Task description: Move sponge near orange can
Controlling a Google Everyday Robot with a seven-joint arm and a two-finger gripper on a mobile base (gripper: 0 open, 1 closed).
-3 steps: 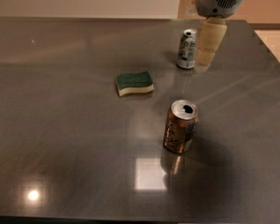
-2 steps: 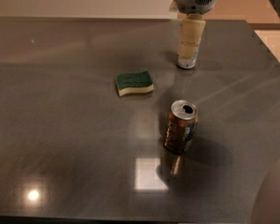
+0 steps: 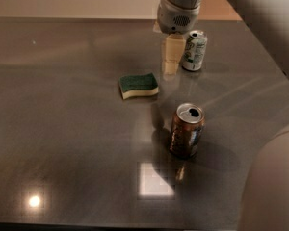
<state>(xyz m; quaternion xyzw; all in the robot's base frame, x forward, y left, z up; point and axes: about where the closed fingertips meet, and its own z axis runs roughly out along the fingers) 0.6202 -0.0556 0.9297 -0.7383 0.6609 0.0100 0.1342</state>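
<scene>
The sponge, green on top with a pale yellow layer under it, lies flat on the dark grey table near the middle. The orange can stands upright to its right and nearer the camera, with a silver opened top. My gripper hangs from the grey wrist at the top of the view, above the table behind and to the right of the sponge, apart from it and holding nothing. Its pale fingers point down, just left of the white-and-green can.
A white-and-green can stands upright at the back, close beside the gripper. The robot's pale arm fills the upper right and a part of its body covers the lower right corner. The table's far edge meets a light wall.
The gripper has moved left and toward the camera, from in front of the white-and-green can to a spot nearer the sponge. The sponge and both cans have not moved.
</scene>
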